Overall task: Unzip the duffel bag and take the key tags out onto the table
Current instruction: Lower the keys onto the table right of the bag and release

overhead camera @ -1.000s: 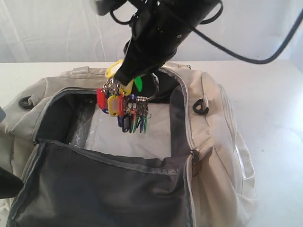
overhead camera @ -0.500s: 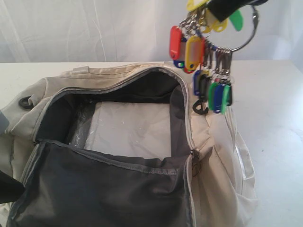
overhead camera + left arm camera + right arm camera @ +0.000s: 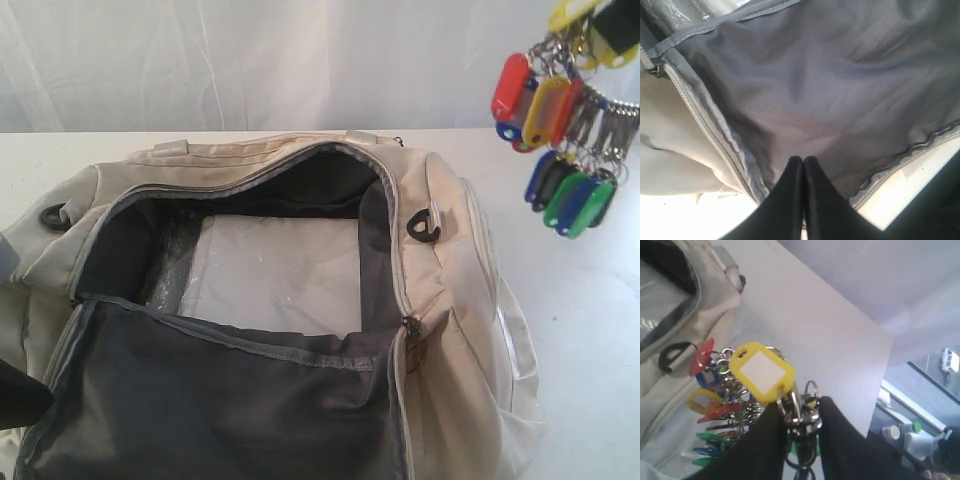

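- Right wrist view shows us the key tags [image 3: 762,371] right at the right gripper [image 3: 801,426]. Its two dark fingers are partly closed on the knot of metal rings. The big yellow tag stands just beyond the fingertips, and the red, blue and green tags fan out toward the duffel bag [image 3: 685,340].
- In the exterior view the key tags [image 3: 565,130] hang in the air, higher than the duffel bag [image 3: 455,290] and off past its right end. They are well apart from the fabric, over the bare table [image 3: 575,340].
- That same view cuts the holding gripper off at the frame edge. Only the right wrist camera tells us the bunch is gripped by its rings and not by a tag.
- The exterior view alone gives us most of the duffel bag. It lies unzipped with its main opening gaping. The flap [image 3: 220,410] is folded down toward the near side, dark grey lining up. A pale sheet under clear plastic lies on the bottom of the compartment.
- The left wrist view shows what neither other camera does: the left gripper [image 3: 803,164] with its fingers pressed together tip to tip. It hovers above the grey lining of the duffel bag's flap, close to the flap's zippered edge.
- No lining is pinched between those closed tips. No key tags appear in this view.
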You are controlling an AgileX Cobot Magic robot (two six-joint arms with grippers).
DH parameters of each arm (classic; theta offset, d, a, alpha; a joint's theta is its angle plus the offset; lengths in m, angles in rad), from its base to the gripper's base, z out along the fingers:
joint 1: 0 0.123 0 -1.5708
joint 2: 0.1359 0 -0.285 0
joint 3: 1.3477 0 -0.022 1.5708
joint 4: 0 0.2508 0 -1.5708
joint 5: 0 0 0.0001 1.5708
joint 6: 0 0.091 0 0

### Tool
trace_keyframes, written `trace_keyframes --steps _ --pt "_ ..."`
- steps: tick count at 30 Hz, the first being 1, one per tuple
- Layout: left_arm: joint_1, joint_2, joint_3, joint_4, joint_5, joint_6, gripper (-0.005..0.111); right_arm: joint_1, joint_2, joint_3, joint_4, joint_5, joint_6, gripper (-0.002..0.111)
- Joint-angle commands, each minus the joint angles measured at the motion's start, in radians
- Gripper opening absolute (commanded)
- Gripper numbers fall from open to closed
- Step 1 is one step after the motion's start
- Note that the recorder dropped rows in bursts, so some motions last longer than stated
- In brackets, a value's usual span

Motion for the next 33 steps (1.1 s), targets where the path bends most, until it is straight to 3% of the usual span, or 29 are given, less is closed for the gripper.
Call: trace_keyframes --steps 1,9,21,33 --pt "-0.008 -0.007 0.004 -0.016 0.006 0.006 0.000 -0.067 -0.015 0.083 -0.004 -0.013 0.008 0.000" --pt "-0.008 -0.007 0.004 -0.016 0.006 0.006 0.000 -0.264 0.014 0.234 0.146 -0.173 -0.011 0.000" --pt "-0.008 -0.007 0.004 -0.020 0.006 0.006 0.000 -0.465 0.209 0.283 0.430 -0.214 -0.129 0.000" --pt "-0.008 -0.007 0.005 -0.021 0.004 0.006 0.000 -0.513 0.322 0.376 0.477 -0.380 -0.129 0.000"
